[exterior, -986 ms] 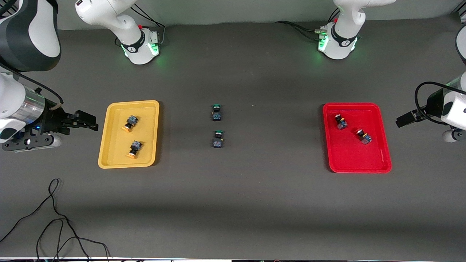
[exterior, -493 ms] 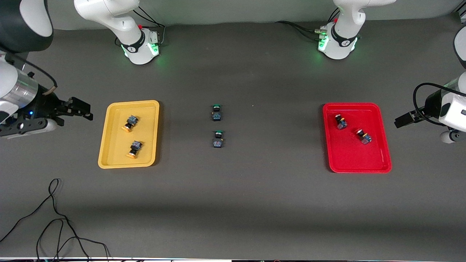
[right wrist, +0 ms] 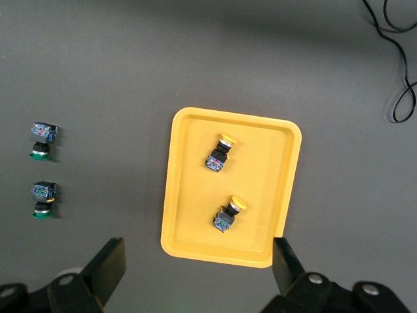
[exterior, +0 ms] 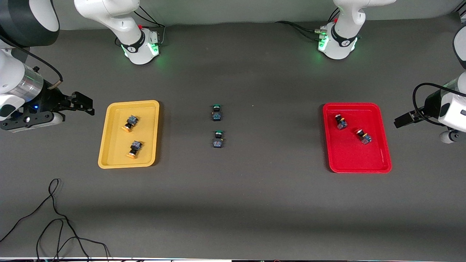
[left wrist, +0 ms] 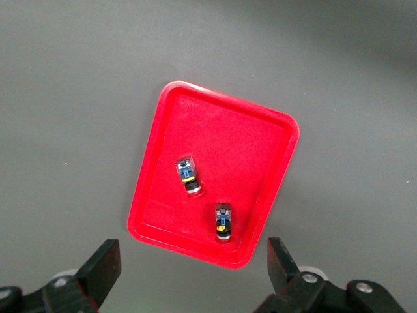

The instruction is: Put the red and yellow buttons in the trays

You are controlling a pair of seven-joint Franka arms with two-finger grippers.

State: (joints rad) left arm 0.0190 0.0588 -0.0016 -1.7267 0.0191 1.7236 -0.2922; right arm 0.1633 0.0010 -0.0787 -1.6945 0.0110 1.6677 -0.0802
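The yellow tray (exterior: 116, 160) holds two yellow-capped buttons (exterior: 130, 122) (exterior: 134, 149). The red tray (exterior: 358, 167) holds two red-capped buttons (exterior: 340, 121) (exterior: 364, 137). My right gripper (exterior: 85, 103) is open and empty, in the air beside the yellow tray at the right arm's end of the table. My left gripper (exterior: 400, 120) is open and empty, in the air beside the red tray at the left arm's end. The right wrist view shows the yellow tray (right wrist: 260, 189) with both buttons (right wrist: 219, 153) (right wrist: 229, 214) past the open right gripper (right wrist: 199, 267). The left wrist view shows the red tray (left wrist: 234, 137) with its buttons (left wrist: 187, 176) (left wrist: 223, 222) past the open left gripper (left wrist: 193, 264).
Two green-capped switches (exterior: 216, 112) (exterior: 218, 139) stand on the dark table midway between the trays; they also show in the right wrist view (right wrist: 42, 138) (right wrist: 42, 199). A black cable (exterior: 54, 218) lies near the front edge at the right arm's end.
My right gripper has drawn back from the yellow tray and risen a little. My left gripper has barely moved. The buttons and trays have stayed put.
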